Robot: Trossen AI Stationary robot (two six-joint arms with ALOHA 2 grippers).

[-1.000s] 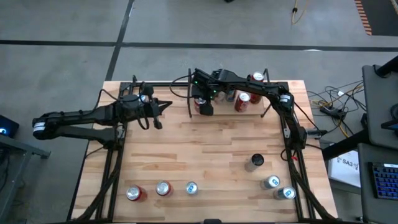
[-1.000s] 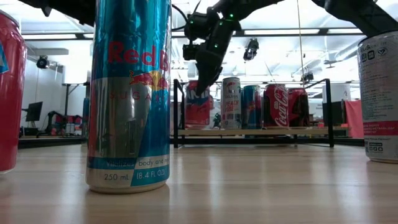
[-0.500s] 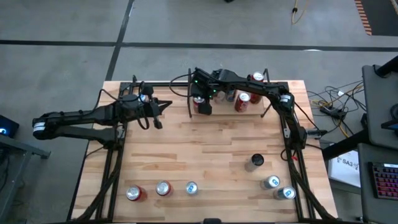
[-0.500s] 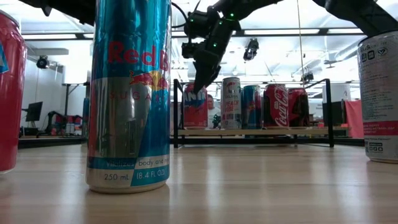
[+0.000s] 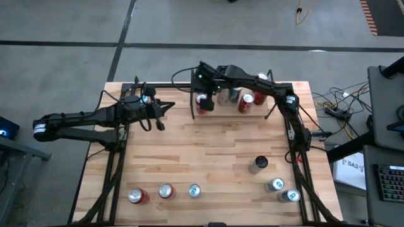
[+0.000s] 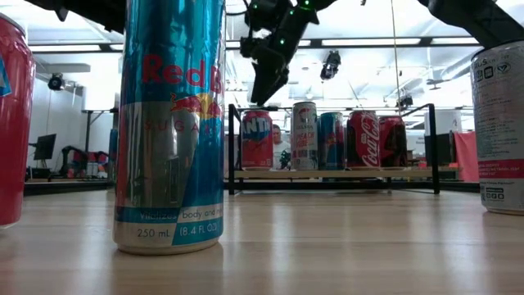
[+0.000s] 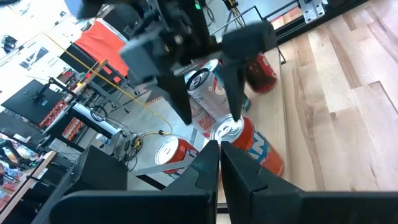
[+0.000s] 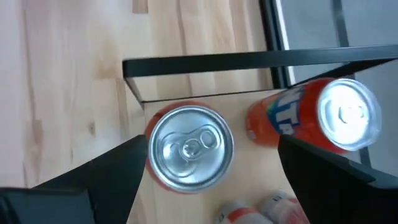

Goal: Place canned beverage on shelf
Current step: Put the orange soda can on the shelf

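Observation:
The shelf (image 5: 222, 110) stands at the table's far edge with several cans upright on its board. At its left end stands a red can (image 8: 189, 146), also seen in the low view (image 6: 257, 139). My right gripper (image 8: 212, 142) hangs open just above this can, pointing steeply down, one finger to each side of the can's top and clear of it (image 6: 267, 82). An orange can (image 8: 323, 118) stands beside the red one. My left gripper (image 5: 170, 106) waits shut above the table's far left, its fingers (image 7: 219, 152) aimed at the shelf.
Several loose cans stand on the tabletop near its front edge: three at the left (image 5: 166, 190), a dark one (image 5: 259, 164) and two more at the right (image 5: 283, 189). A tall blue can (image 6: 169, 123) is close to the low camera. The shelf's black rail (image 8: 249, 62) runs near the red can.
My right gripper has risen straight up from around the red can at the shelf's left end and now hangs clear above its top. The can has stayed upright on the shelf.

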